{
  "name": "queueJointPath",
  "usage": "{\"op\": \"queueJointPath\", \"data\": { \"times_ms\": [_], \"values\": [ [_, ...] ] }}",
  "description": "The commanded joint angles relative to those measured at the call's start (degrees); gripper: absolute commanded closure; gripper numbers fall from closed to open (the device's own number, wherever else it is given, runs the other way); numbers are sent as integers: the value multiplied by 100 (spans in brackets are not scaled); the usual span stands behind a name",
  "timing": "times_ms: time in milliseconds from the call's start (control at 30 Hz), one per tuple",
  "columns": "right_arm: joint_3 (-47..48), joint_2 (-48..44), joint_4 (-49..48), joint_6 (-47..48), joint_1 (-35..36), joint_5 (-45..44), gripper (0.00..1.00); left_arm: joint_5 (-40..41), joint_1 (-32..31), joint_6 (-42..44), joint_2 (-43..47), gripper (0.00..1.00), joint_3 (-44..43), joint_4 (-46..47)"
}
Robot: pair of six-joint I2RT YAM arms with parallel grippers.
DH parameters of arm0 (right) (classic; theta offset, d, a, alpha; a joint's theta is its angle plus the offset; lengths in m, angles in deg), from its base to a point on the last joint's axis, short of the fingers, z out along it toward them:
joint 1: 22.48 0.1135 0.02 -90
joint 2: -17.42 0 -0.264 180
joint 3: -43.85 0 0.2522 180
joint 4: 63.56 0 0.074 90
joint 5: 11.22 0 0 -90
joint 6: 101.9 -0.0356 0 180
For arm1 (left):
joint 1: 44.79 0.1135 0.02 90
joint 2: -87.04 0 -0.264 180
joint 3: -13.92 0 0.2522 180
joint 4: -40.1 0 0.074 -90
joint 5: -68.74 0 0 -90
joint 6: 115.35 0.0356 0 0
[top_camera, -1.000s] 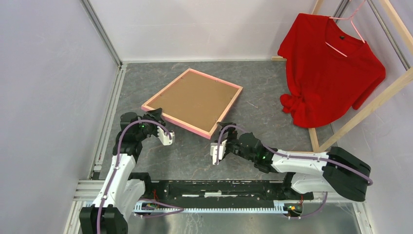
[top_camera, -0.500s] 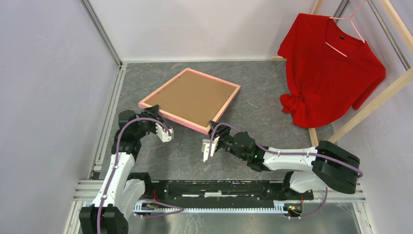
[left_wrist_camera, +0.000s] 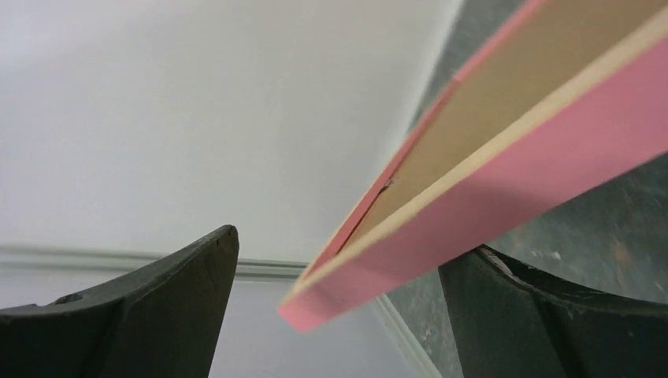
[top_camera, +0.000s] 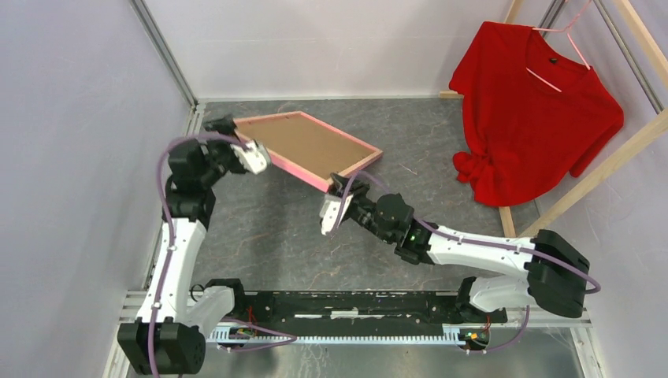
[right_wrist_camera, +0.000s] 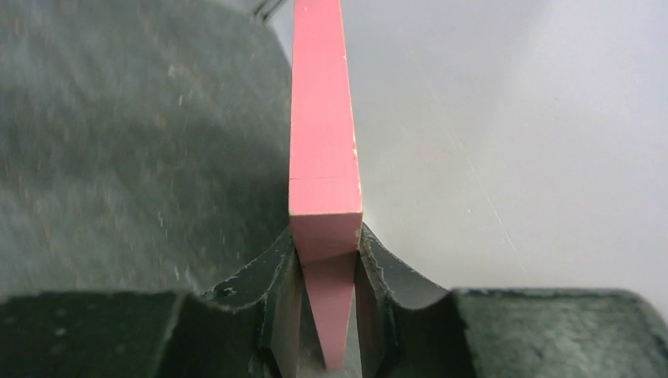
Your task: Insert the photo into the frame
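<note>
Toward the back left corner of the grey surface (top_camera: 441, 134), the frame (top_camera: 303, 168) is held up at a tilt, its left side raised. Its back faces up, with the brown backing (top_camera: 311, 142) in place inside the wood-coloured rim. Whether its far right corner touches the surface cannot be told.

The right tool (top_camera: 337, 195) is closed on the frame's near corner; its wrist view shows the pink edge pinched tightly between both fingers (right_wrist_camera: 386, 272). The left tool (top_camera: 252, 154) is spread wide around the frame's left corner, which sits between its fingers without being gripped, so the right arm alone seems to carry the frame.

No photo appears in any view. The task looks to be at an early stage: the backing has yet to come out, and the photo has yet to be found, laid in and closed up.
</note>
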Motion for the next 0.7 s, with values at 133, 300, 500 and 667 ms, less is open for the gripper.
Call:
{"op": "queueJointPath", "data": {
  "times_ms": [133, 300, 500, 667],
  "values": [
    [2096, -323, 968, -1955, -57, -163, 100, 167, 147, -3545, -456, 0, -2310, 188],
    [2881, -263, 1639, -2997, -342, 258, 100, 248, 153, -4432, -729, 0, -3122, -150],
    [3548, -113, 2106, -4320, -877, 640, 100, 105, 155, -4843, -783, 0, -3258, -210],
    [4644, 347, 3050, -5579, -1474, 1523, 100, 581, 214, -5108, -1029, 0, -3421, -196]
  ]
}}
